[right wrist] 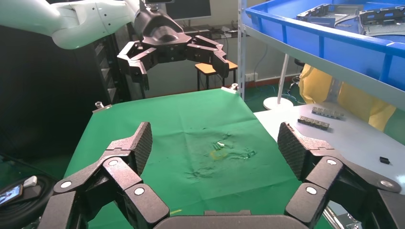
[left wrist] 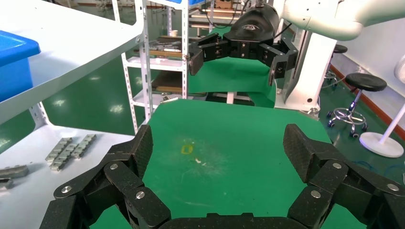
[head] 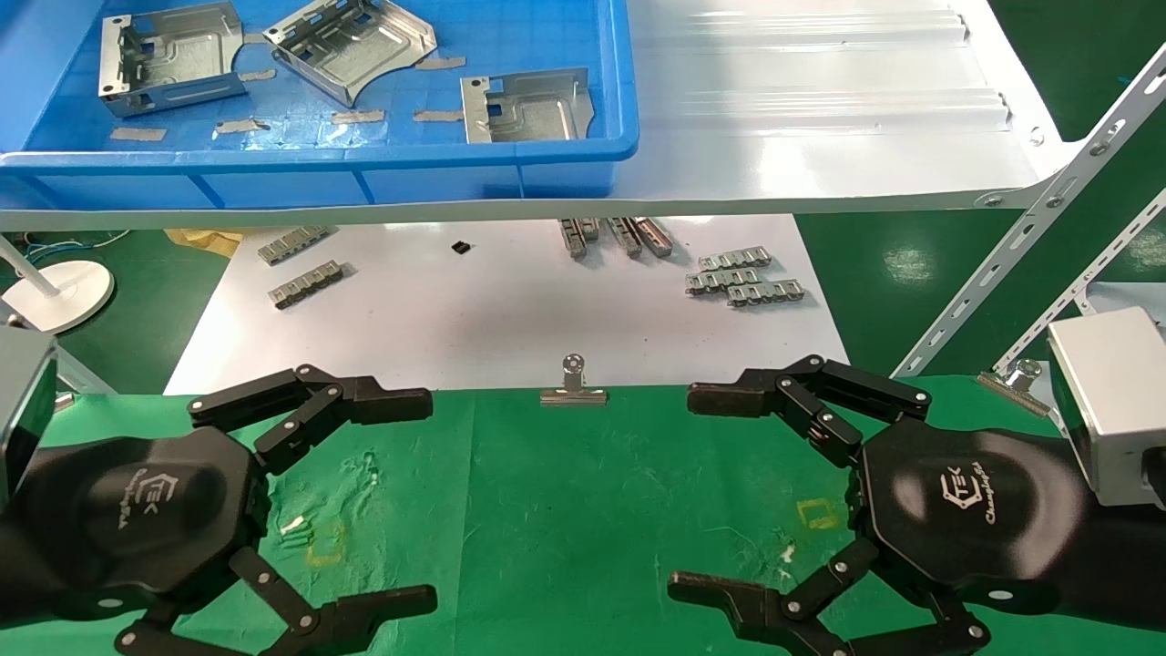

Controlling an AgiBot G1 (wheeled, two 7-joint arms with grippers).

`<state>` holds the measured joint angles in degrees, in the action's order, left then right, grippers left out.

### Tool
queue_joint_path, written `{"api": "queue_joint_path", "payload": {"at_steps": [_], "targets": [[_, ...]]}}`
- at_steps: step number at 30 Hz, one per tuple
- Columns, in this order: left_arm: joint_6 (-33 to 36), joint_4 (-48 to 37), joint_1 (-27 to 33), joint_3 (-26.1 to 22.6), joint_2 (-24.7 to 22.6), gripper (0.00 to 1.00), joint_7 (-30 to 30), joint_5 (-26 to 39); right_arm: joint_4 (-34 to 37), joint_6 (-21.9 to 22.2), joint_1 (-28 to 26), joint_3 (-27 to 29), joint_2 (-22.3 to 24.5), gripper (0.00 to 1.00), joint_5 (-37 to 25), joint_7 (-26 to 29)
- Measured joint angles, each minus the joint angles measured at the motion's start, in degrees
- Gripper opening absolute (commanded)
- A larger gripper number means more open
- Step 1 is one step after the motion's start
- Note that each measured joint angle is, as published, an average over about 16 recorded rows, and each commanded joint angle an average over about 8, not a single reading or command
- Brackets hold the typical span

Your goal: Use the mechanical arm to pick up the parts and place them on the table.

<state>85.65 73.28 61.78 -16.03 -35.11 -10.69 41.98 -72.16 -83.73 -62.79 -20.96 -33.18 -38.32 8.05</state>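
Note:
Three shiny silver parts lie in a blue bin (head: 583, 150) on the raised white shelf: one at the left (head: 170, 56), one tilted in the middle (head: 351, 44), one at the right (head: 526, 107). Both mechanical arms hover high over the green table (head: 547, 510), well in front of the bin. My left gripper (head: 421, 501) is open and holds nothing; the left wrist view shows only cloth between its fingers (left wrist: 300, 145). My right gripper (head: 688, 492) is also open and holds nothing, with bare cloth between its fingers (right wrist: 291, 145). The two palms face each other.
The white shelf (head: 820, 109) overhangs a white sheet (head: 510, 319) carrying grey segmented strips (head: 745, 278) and a small black piece (head: 462, 246). A binder clip (head: 573, 387) pins the cloth's far edge. Slanted shelf struts (head: 1029, 237) stand at the right.

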Motion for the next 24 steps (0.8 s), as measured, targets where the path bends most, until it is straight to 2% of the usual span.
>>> {"api": "queue_joint_path", "payload": {"at_steps": [24], "targets": [[0.0,0.0,0.0,0.0,0.0,1.00,0.0,0.0,0.0,0.0,0.0,0.0,0.0,0.00,0.0,0.0]]}}
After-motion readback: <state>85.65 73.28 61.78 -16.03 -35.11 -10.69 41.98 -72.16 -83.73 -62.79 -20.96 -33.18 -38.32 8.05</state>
